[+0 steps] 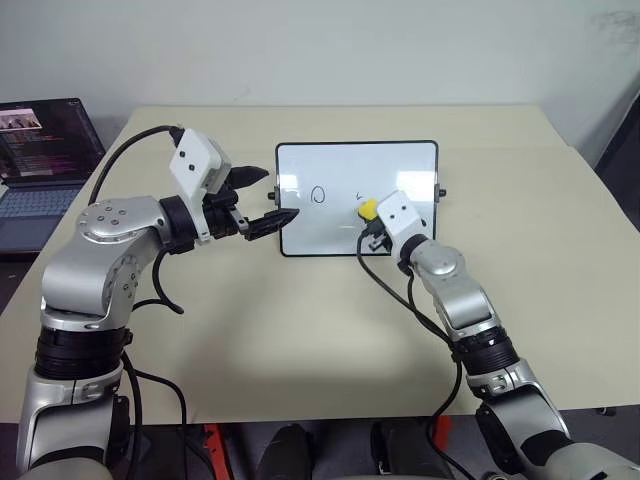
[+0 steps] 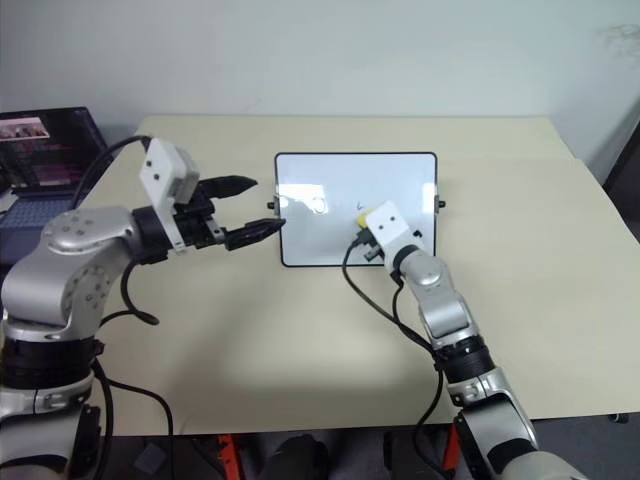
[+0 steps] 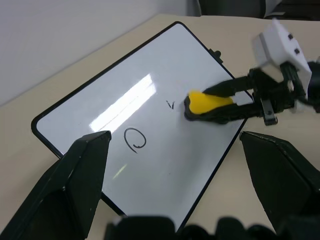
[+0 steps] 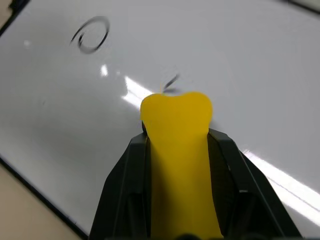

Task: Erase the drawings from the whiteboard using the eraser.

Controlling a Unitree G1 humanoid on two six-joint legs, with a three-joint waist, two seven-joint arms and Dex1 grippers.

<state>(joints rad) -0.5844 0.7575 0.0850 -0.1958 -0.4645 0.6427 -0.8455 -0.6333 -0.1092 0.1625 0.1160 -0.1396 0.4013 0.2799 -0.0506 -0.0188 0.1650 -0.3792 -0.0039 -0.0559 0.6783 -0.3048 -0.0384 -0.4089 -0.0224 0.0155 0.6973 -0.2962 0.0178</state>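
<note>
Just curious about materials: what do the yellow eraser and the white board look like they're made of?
The eraser looks like soft matte foam: it bulges where the right gripper squeezes it. The whiteboard looks like hard glossy coated sheet, probably plastic or enamel, since bright light streaks reflect off it; its thin black frame seems plastic.

Small glossy white whiteboard with thin black frame (image 1: 425, 160) stands upright on the beige rectangular table (image 1: 300, 320), toward the table's 12 o'clock edge, roughly centred left to right. Handwritten black marker drawings (image 1: 318, 194) sit on the board's left half; a short remnant stroke lies near board centre. Small yellow foam eraser block (image 1: 368, 208) is held against the board by the right gripper at about 5 o'clock from centre, just beside that stroke. Open dark laptop (image 1: 40, 150) stands at the table's 9 o'clock side, well apart from the board.
</note>
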